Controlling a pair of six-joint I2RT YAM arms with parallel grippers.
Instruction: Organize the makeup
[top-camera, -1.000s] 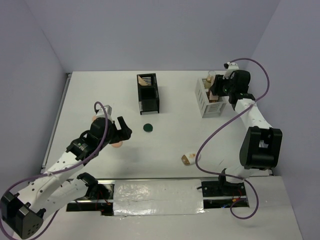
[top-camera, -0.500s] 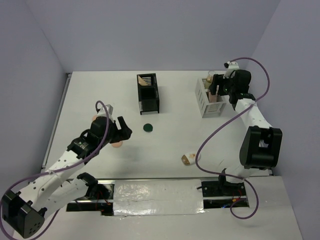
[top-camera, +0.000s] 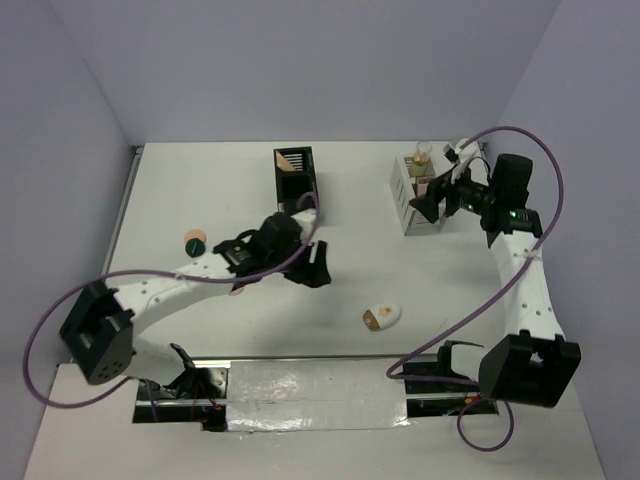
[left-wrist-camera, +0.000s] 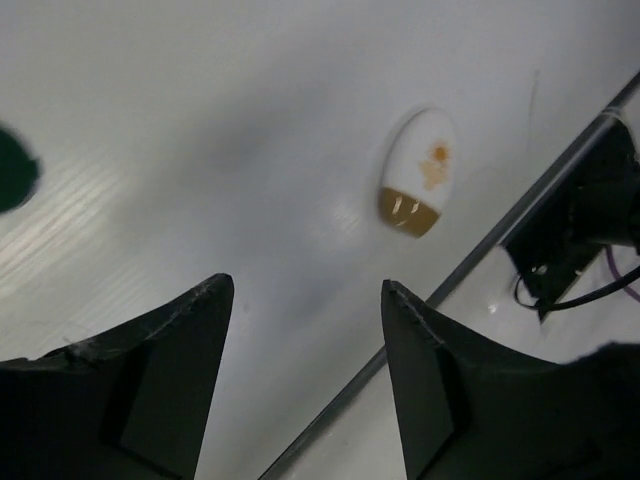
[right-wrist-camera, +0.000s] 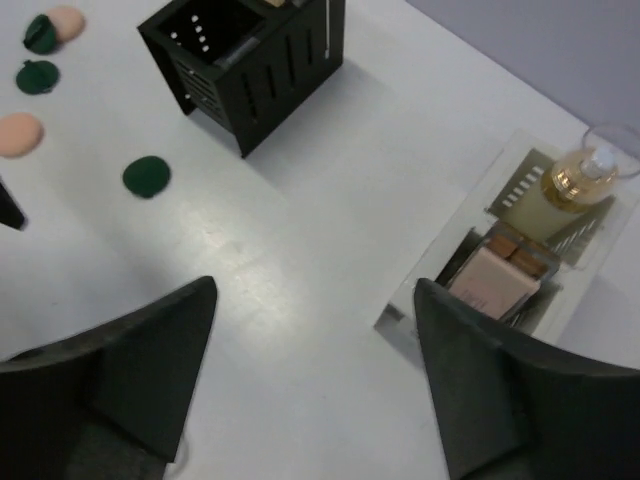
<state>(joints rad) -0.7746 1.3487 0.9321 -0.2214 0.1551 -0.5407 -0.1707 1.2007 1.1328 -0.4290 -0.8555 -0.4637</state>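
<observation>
The white-gold oval compact (top-camera: 381, 317) lies on the table near the front and also shows in the left wrist view (left-wrist-camera: 418, 172). My left gripper (top-camera: 316, 266) is open and empty, above the table to the left of it (left-wrist-camera: 305, 285). A dark green round compact (right-wrist-camera: 146, 176) lies close to the left gripper, at the left edge of the left wrist view (left-wrist-camera: 14, 170). A peach puff (right-wrist-camera: 20, 133) lies further left. My right gripper (top-camera: 428, 205) is open and empty beside the white grid-sided box (top-camera: 404, 196) (right-wrist-camera: 315, 285). That box holds a gold-capped beige bottle (right-wrist-camera: 572, 182) and a pink palette (right-wrist-camera: 495, 281).
The black slotted box (top-camera: 297, 188) stands at the back middle with a flat palette (top-camera: 291, 160) in its far slot; it also shows in the right wrist view (right-wrist-camera: 262, 62). A peach-and-green item (top-camera: 195, 242) lies at the left. The table's front rail (left-wrist-camera: 520, 205) runs just past the oval compact.
My left arm has swung right, from over the peach puff to the middle of the table. My right gripper has drawn back from the white box.
</observation>
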